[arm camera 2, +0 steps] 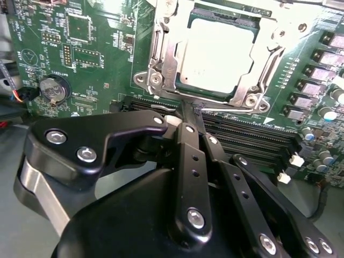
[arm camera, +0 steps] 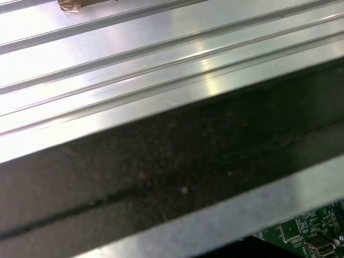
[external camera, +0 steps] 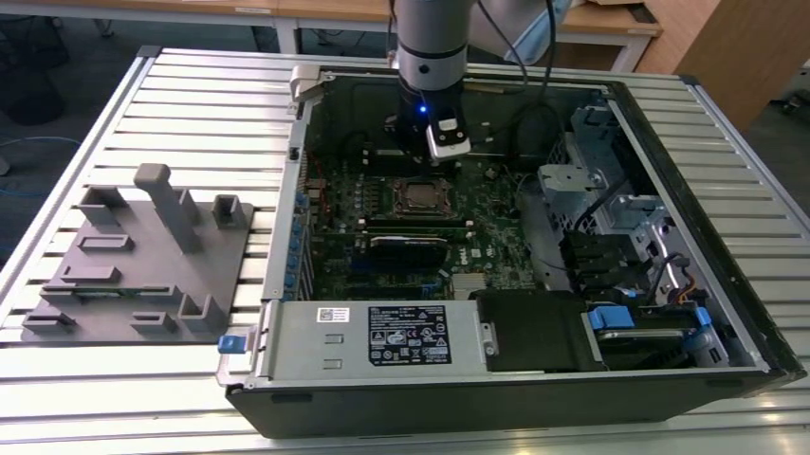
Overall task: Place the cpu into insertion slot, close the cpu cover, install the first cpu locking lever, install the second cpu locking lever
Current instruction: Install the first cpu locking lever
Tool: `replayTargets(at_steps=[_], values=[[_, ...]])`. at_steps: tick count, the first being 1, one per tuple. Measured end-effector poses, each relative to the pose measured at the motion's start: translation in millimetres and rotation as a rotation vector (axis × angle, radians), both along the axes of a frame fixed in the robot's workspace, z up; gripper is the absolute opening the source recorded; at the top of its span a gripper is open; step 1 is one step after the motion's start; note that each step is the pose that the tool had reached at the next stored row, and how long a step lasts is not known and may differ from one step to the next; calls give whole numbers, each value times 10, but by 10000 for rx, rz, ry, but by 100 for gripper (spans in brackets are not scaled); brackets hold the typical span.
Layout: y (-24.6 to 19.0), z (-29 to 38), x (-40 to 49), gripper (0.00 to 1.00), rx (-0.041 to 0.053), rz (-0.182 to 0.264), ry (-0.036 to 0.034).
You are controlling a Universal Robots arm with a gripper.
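Note:
The cpu (arm camera 2: 215, 54) lies flat in the insertion slot (external camera: 418, 196) on the green motherboard (arm camera 2: 80, 48). Its dull silver top shows through the cut-out of the cpu cover (arm camera 2: 161, 59), which lies down over it. A thin wire locking lever (arm camera 2: 231, 110) runs along the socket's edge closest to the gripper. In the second wrist view my gripper (arm camera 2: 192, 107) has its black fingers (arm camera 2: 185, 145) drawn together, tips at that edge beside the lever; whether they pinch it I cannot tell. In the exterior view the gripper (external camera: 433, 159) hangs just behind the socket, inside the open computer case (external camera: 708, 237).
Long black memory slots (arm camera 2: 252, 140) lie beside the socket, under the fingers. A coin battery (arm camera 2: 54, 88) sits on the board. A grey fixture block (external camera: 139, 256) stands on the slatted aluminium table (external camera: 190, 104) at the exterior view's left. The power supply (external camera: 367, 332) and drive bays (external camera: 633, 284) line the case.

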State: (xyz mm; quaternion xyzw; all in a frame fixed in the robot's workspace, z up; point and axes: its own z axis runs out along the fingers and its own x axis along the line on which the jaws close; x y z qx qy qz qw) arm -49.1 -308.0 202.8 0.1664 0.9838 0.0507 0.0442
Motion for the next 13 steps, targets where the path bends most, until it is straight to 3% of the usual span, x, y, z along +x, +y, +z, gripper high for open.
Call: replayTargets(at_steps=[8, 13], values=[[0, -21, -5, 10, 0, 0, -479], [0, -21, -8, 10, 2, 0, -533]])
